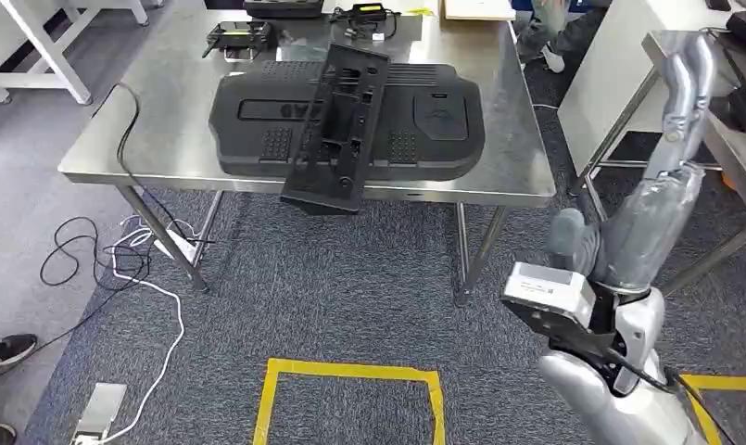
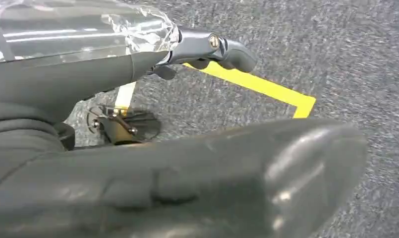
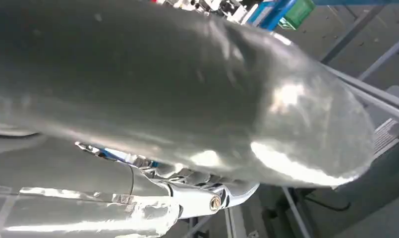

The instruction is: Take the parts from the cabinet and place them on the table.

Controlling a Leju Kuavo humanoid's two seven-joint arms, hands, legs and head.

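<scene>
Table (image 1: pixel 499 139) bears broad black part (image 1: pixel 258 120); long part (image 1: pixel 336 125) across it.

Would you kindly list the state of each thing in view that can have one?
Long black part: lying tilted across the large part, one end overhanging the table edge.
Large black part: flat on the steel table.
Right hand: raised beside the table, holding nothing visible.
Left hand: over carpet, fingers extended, empty.

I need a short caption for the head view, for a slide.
Two black plastic parts stacked on the steel table, while the right hand is held raised beside it.
</scene>
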